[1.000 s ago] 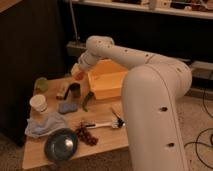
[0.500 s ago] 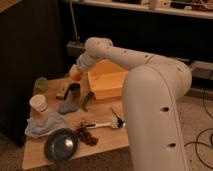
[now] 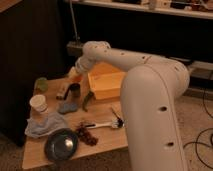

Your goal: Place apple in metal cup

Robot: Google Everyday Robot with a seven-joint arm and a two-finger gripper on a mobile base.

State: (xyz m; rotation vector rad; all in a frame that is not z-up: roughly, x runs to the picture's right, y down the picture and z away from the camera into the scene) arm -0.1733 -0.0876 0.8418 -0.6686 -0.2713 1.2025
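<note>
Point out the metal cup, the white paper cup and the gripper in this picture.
metal cup (image 3: 74, 90), camera view, on its dark side wall.
white paper cup (image 3: 38, 104), camera view, on its front wall below the rim.
gripper (image 3: 73, 78), camera view, at its tip above the metal cup.

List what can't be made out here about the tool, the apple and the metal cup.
- Tool: above the metal cup at the table's far side; camera view too blurred to separate it from the apple.
- Cup's inside: hidden by its own dark wall.
- Apple: only an orange blur at the arm's end.
</note>
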